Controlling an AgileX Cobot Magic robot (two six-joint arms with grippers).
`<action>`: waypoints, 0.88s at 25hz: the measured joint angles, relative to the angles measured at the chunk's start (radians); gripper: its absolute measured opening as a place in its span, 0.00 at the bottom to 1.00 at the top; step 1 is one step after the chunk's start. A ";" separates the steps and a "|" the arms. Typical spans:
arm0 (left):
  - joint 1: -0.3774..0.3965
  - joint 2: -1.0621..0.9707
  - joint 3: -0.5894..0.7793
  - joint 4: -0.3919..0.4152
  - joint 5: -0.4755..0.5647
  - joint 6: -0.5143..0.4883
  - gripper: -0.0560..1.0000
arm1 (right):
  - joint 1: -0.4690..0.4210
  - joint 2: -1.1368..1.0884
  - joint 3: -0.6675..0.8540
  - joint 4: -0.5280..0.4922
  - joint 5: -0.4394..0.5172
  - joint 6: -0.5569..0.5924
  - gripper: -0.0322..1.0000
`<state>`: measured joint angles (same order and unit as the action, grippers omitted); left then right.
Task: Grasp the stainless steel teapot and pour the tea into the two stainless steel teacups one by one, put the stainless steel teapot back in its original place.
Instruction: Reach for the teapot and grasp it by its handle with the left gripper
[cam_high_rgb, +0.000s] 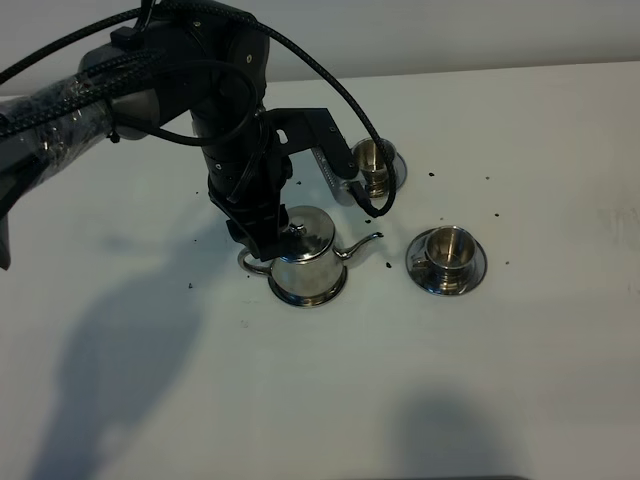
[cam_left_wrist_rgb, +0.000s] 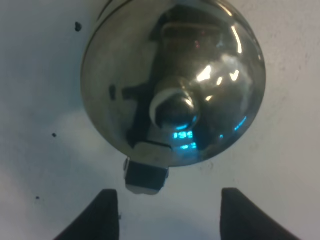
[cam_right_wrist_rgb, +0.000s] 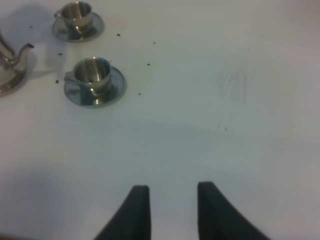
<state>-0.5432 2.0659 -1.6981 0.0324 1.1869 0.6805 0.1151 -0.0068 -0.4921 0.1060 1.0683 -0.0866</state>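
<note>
your left gripper (cam_left_wrist_rgb: 168, 196) hangs about half open over the handle (cam_left_wrist_rgb: 146, 176) of the stainless steel teapot (cam_high_rgb: 306, 268). your right gripper (cam_right_wrist_rgb: 172, 196) is narrowly parted, empty.

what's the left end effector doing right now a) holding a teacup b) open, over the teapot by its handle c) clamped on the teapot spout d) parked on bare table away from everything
b: in the left wrist view the left end effector has its fingers about half open with nothing clamped between them, and the handle of the stainless steel teapot sits just ahead of the gap.
</note>
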 joint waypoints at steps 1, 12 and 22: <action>0.000 0.000 0.000 0.000 0.000 0.007 0.51 | 0.000 0.000 0.000 0.000 0.000 0.000 0.25; 0.017 -0.001 0.025 0.017 0.000 0.034 0.51 | 0.000 0.000 0.000 0.000 0.000 0.000 0.25; 0.021 0.002 0.062 0.050 0.000 0.074 0.51 | 0.000 0.000 0.000 0.000 0.000 0.000 0.25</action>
<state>-0.5227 2.0680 -1.6359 0.0827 1.1869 0.7541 0.1151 -0.0068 -0.4921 0.1060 1.0683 -0.0866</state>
